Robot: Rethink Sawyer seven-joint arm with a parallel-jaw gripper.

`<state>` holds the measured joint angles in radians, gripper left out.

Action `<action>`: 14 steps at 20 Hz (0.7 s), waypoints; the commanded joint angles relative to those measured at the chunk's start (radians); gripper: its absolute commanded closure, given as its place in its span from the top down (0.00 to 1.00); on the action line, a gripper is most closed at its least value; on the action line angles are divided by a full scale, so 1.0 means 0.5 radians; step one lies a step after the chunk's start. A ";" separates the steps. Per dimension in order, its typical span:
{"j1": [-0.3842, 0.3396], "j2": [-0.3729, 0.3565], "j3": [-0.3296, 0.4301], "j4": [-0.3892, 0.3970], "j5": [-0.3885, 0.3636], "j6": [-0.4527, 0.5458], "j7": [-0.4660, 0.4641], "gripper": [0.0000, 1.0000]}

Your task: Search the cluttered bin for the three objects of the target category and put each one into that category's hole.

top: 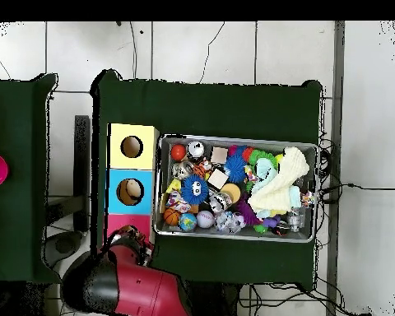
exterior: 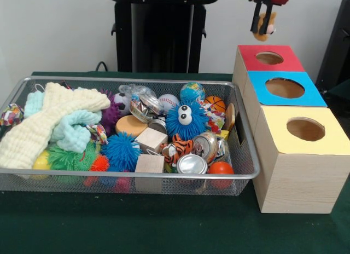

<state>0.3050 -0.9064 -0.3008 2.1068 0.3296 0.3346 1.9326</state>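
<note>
My gripper [exterior: 263, 25] hangs at the top right, straight above the round hole of the red-topped box [exterior: 249, 52]. It is shut on a small tan plush toy [exterior: 266, 28] that dangles between its black fingers. In the overhead view the red arm [top: 139, 284] hides most of the red box, and the gripper [top: 128, 239] sits over it. The wire mesh bin [exterior: 126, 180] left of the boxes holds a jumble: a tiger plush [exterior: 178, 146], a blue spiky ball with eyes [exterior: 186, 120], crushed cans [exterior: 192, 164], wooden blocks [exterior: 151, 139] and small balls.
A blue-topped box [exterior: 260, 81] and a yellow-topped box [exterior: 273, 118] stand in line with the red one. From overhead something tan shows inside the blue box's hole [top: 130, 192]. A cream cloth [exterior: 49, 122] covers the bin's left end. Green cloth [exterior: 109, 226] lies under everything.
</note>
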 commanded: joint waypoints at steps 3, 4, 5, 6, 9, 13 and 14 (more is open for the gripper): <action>0.011 0.113 -0.011 -0.249 0.112 0.233 0.543 0.00; 0.013 0.119 -0.016 -0.264 0.114 0.239 0.545 0.00; 0.008 0.132 -0.017 -0.292 0.112 0.256 0.538 0.00; 0.003 0.137 -0.015 -0.303 0.114 0.260 0.536 0.00; -0.011 0.149 -0.004 -0.332 0.124 0.280 0.533 0.00; 0.018 0.160 -0.011 -0.332 0.134 0.263 0.556 0.00; 0.024 0.162 -0.013 -0.334 0.133 0.263 0.560 0.00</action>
<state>0.3110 -0.8606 -0.3080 2.0096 0.3490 0.3560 1.9409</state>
